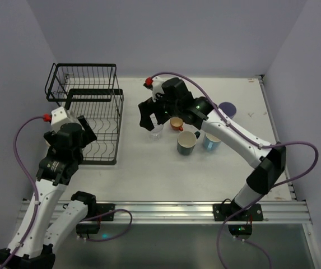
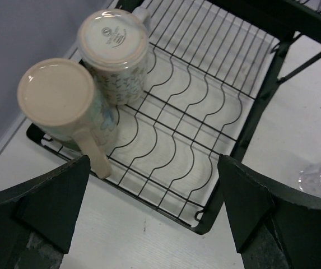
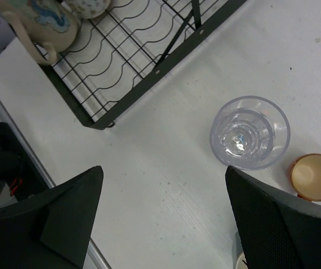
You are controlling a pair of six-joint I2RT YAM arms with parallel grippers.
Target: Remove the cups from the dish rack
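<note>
The black wire dish rack [image 1: 101, 140] stands at the far left. Two mugs sit upside down on its low ridged tray: a cream mug with a handle [image 2: 65, 103] and a patterned cream mug [image 2: 115, 47]. My left gripper [image 2: 154, 207] is open and empty above the tray's near corner [image 1: 87, 134]. My right gripper [image 1: 152, 120] is open and empty above the table, beside an upright clear glass [image 3: 250, 131]. A small orange cup [image 3: 315, 177], a teal mug [image 1: 186, 143], a light blue mug [image 1: 211, 140] and a lavender tumbler [image 1: 227, 109] stand on the table.
The rack's tall basket section [image 1: 84, 81] is at the back left. The rack's edge [image 3: 149, 78] shows in the right wrist view. Walls close in the table on the left, back and right. The right arm reaches over the unloaded cups.
</note>
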